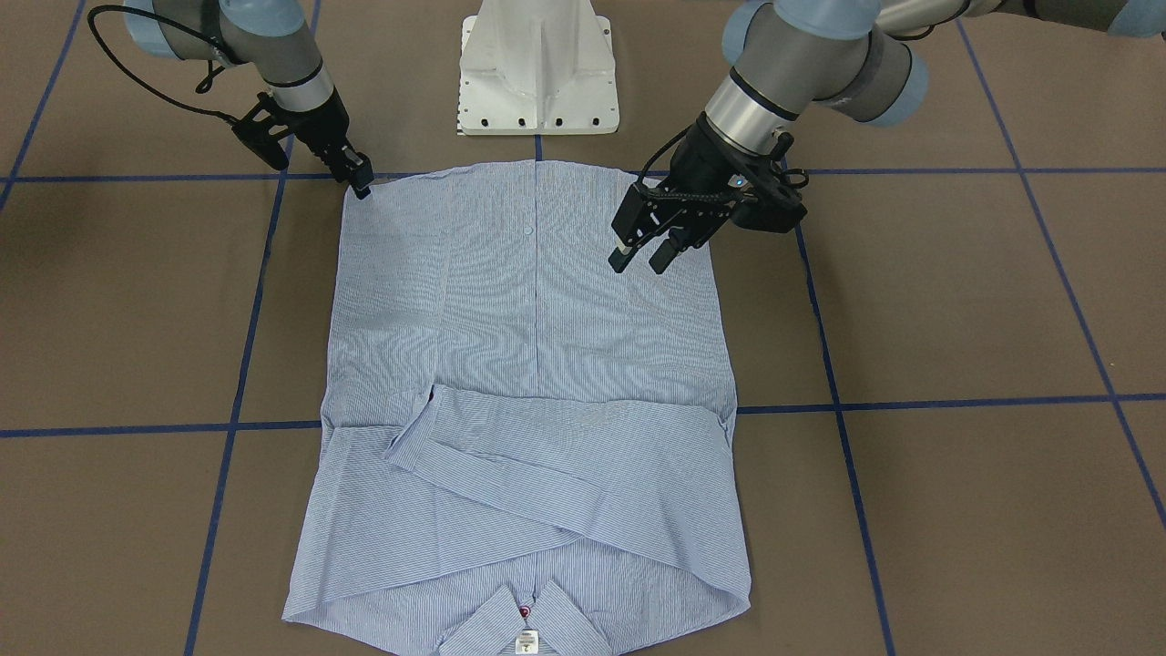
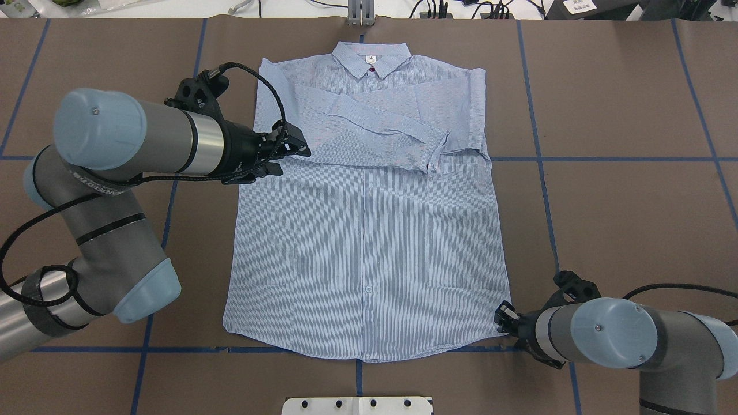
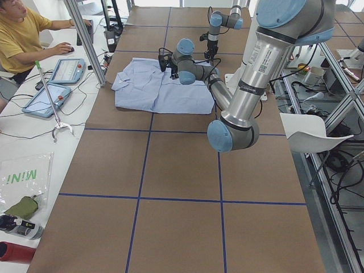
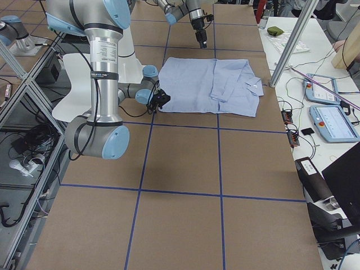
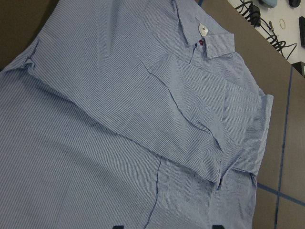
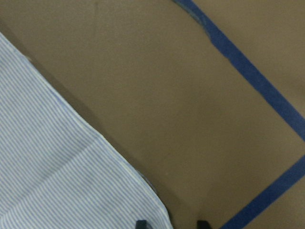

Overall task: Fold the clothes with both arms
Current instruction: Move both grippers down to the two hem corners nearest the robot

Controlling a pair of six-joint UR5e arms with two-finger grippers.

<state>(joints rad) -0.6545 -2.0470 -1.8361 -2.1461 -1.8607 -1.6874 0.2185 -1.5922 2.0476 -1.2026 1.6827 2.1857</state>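
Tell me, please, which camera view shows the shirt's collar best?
Overhead exterior: the collar lies whole and unobstructed. Left wrist shows it closer, against the frame's top; front-facing cuts it off; side views show it tiny; right wrist misses it.

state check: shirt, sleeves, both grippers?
shirt: lying flat, front up, buttoned, body not yet folded.
sleeves: folded in across the chest.
left gripper: open, hovering over the shirt, holding nothing.
right gripper: open, low at the hem corner, not clamped on it.
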